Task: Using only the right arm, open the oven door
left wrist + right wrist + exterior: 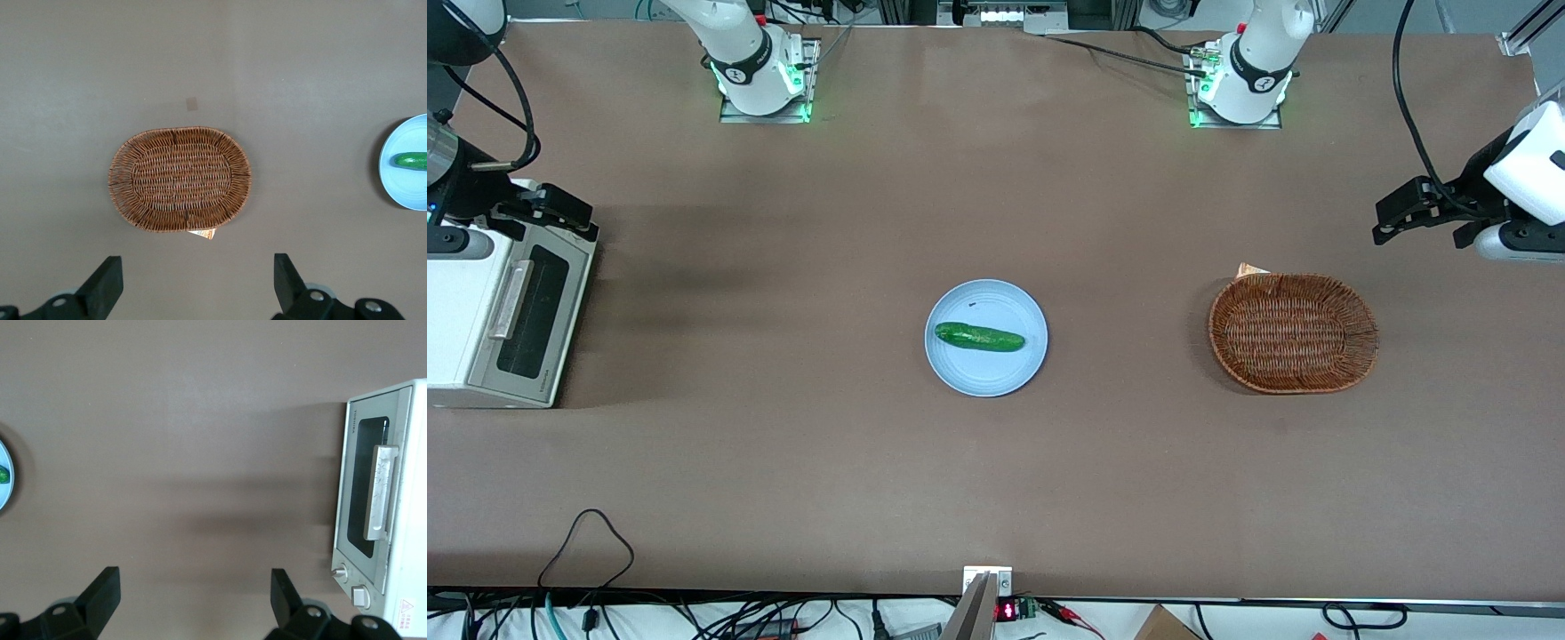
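Front view: white toaster oven at the working arm's end of the brown counter.
Oven door: flat silver-grey metal, dark window, shut.
Gripper: black two-finger, fingers apart, high over the table in front of the door.

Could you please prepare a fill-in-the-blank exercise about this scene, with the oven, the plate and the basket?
1. The oven door of the white toaster oven is ____.
2. The open end effector of the right arm hovers above the table in front of the oven, holding ____.
3. A green ____ lies on the blue plate.
4. The wicker basket lies toward the ____ arm's end of the table.

Missing words: closed; nothing; cucumber; parked
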You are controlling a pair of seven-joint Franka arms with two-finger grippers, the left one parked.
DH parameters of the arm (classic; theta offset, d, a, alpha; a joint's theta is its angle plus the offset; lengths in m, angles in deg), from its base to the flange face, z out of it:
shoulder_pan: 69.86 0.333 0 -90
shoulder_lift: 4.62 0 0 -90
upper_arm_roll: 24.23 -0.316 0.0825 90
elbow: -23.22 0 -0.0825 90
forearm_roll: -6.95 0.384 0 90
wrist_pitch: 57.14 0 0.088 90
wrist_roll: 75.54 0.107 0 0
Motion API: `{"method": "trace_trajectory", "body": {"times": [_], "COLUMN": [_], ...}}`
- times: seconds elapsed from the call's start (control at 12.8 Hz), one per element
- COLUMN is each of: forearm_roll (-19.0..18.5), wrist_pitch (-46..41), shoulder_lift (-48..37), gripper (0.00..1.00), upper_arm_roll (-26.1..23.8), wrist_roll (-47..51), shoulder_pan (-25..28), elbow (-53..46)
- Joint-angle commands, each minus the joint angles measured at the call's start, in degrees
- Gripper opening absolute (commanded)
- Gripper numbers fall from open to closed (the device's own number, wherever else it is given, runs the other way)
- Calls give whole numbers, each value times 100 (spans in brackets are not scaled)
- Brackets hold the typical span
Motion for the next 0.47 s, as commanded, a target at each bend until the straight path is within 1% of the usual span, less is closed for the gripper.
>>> {"method": "trace_trajectory", "body": {"times": [0.0,0.39], "forearm_roll": [-2,33], "wrist_pitch": [-115,-159], "shoulder_lift": [-4,4], "gripper": [100,100], "upper_arm_roll": [-23,-23], "wrist_roll": [-120,-94], "shoulder_pan": [-45,-45], "elbow": [-98,-98]}}
